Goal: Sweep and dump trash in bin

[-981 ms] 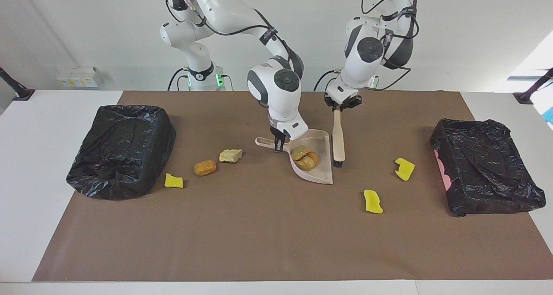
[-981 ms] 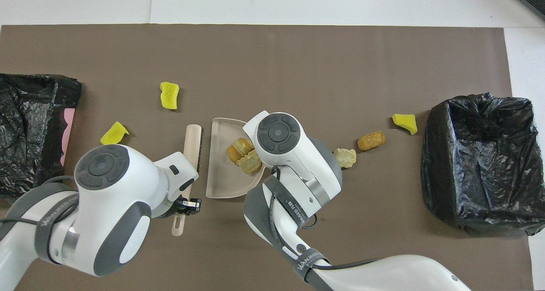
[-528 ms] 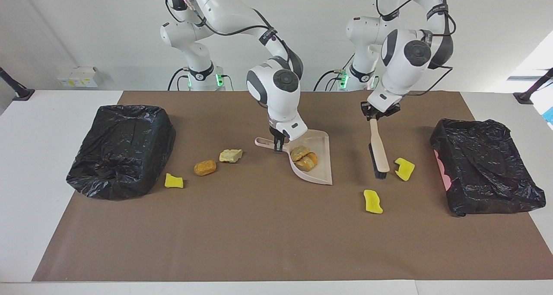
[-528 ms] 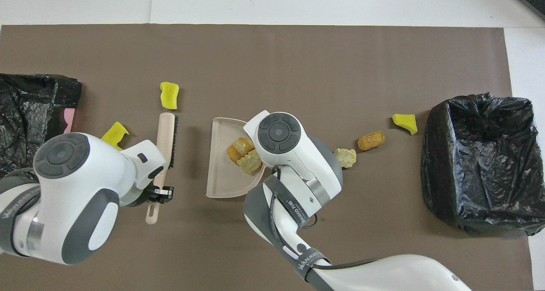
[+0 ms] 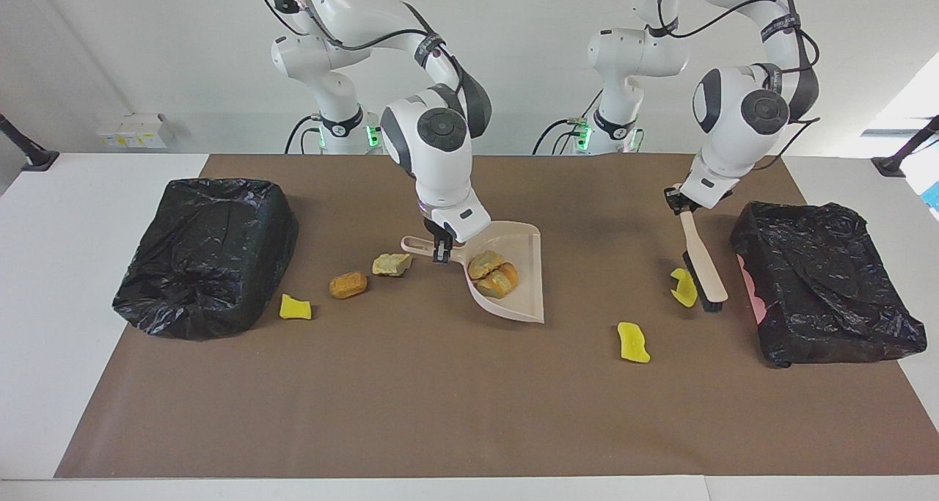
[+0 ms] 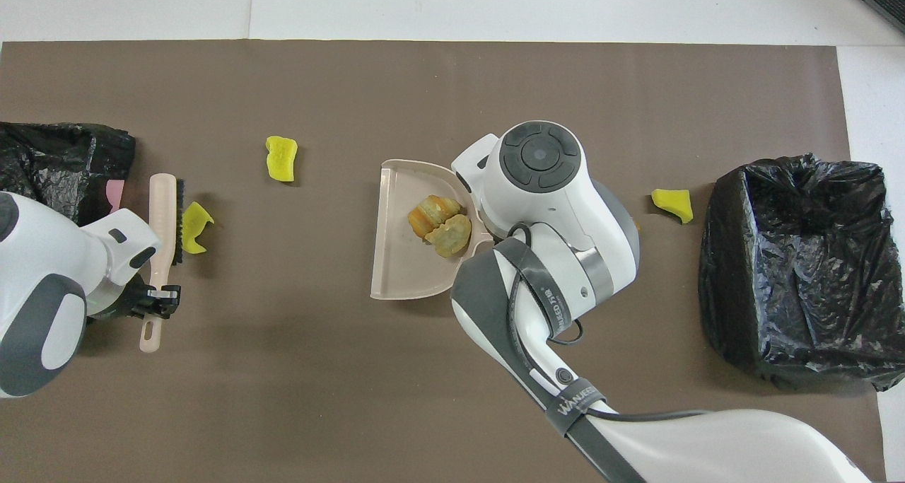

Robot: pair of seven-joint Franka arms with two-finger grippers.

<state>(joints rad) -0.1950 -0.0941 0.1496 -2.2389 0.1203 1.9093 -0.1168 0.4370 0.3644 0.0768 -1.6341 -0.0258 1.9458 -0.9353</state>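
Note:
My right gripper [image 5: 441, 251] is shut on the handle of the beige dustpan [image 5: 525, 297] [image 6: 399, 272] at mid-table; the wrist hides it in the overhead view. Two bread-like trash chunks [image 5: 493, 273] [image 6: 442, 225] lie in the pan. My left gripper [image 5: 678, 203] [image 6: 157, 301] is shut on the brush [image 5: 703, 260] [image 6: 162, 214], whose bristles touch a yellow sponge scrap [image 5: 684, 287] [image 6: 194, 226]. Another yellow scrap [image 5: 632, 342] [image 6: 281, 158] lies farther from the robots. A beige chunk [image 5: 391, 264], an orange chunk [image 5: 348, 284] and a yellow scrap [image 5: 295, 307] [image 6: 673, 204] lie toward the black-bagged bin [image 5: 220, 186] [image 6: 728, 207].
A second black-bagged bin [image 5: 799, 215] [image 6: 71, 140] with a pink patch stands at the left arm's end, close beside the brush. A brown mat [image 5: 440, 398] covers the table, with white margins at both ends.
The left gripper carried the brush toward the left arm's end, past the yellow scrap, to its bin side. The right gripper shifted the dustpan with its chunks slightly toward the right arm's end.

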